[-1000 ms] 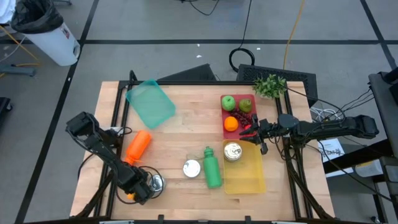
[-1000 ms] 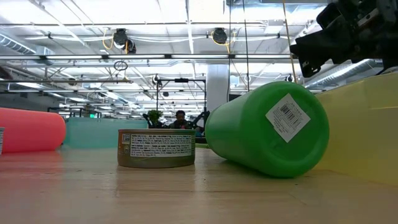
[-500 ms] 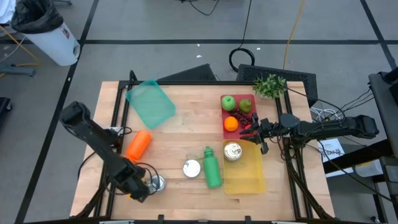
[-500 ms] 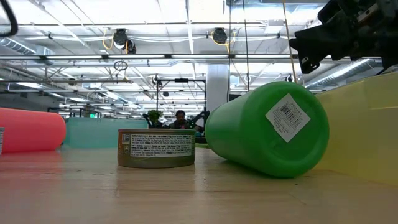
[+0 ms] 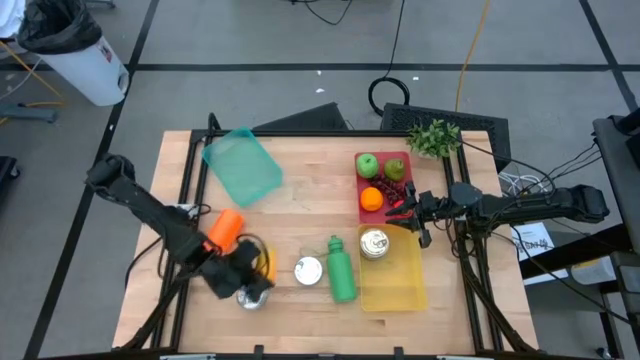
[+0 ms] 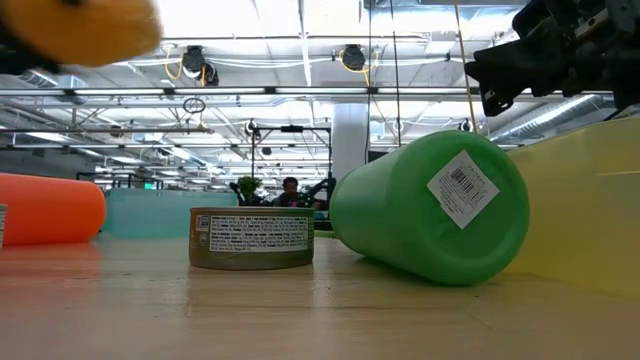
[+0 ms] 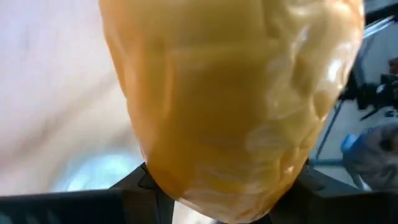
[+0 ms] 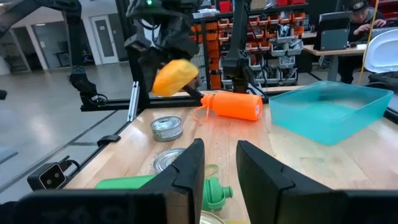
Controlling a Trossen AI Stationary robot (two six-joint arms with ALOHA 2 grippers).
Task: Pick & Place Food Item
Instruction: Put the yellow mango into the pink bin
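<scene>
Jaws of the left gripper point(image 8: 163, 46) clamp a yellow-orange food item point(image 8: 175, 76), lifted clear of the surface point(image 5: 290, 215) above a tin point(image 8: 166, 128), likely for carrying. Farther off, right gripper point(image 5: 424, 222) waits with jaws narrow, empty, beside the red tray point(image 5: 362, 180).
</scene>
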